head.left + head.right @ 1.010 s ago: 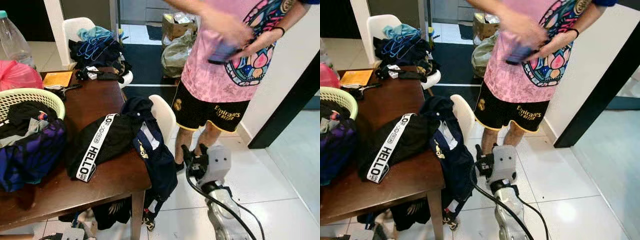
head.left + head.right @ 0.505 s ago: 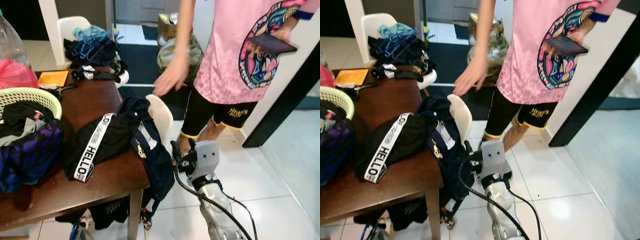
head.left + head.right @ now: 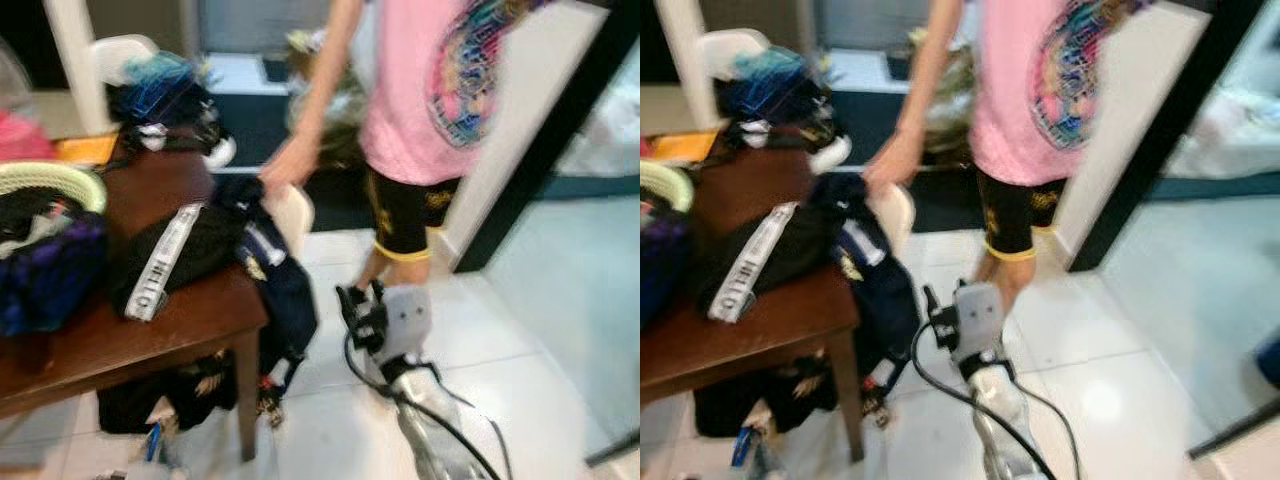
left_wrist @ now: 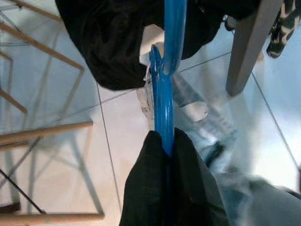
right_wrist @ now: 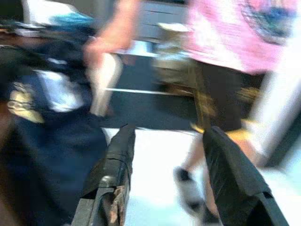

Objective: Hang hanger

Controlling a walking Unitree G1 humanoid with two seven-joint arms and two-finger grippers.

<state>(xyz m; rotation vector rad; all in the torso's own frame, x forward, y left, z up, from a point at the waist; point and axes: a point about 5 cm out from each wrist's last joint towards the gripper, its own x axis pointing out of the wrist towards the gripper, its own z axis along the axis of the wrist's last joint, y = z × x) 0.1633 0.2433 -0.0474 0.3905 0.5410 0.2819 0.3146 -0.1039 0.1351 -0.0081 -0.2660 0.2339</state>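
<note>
Left wrist view has the blue hanger [image 4: 164, 94] clamped in the left gripper [image 4: 165, 146], low over the floor tiles by a worktop leg [image 4: 247, 44]. It looks light, stiff and slick; a hold near the neck seems best. Right gripper [image 5: 167, 176] hangs open and empty. On the worktop [image 3: 170, 325], a laundry basket [image 3: 60, 178] holds dark clothes [image 3: 45, 270].

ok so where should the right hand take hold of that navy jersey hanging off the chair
Probably at the bunched top of the navy jersey, where it drapes over the white chair back, coming in from the open floor side. The lower part hangs loose and would slip. The right hand is open but points past it, and a person's hand rests there now, so wait.
</note>
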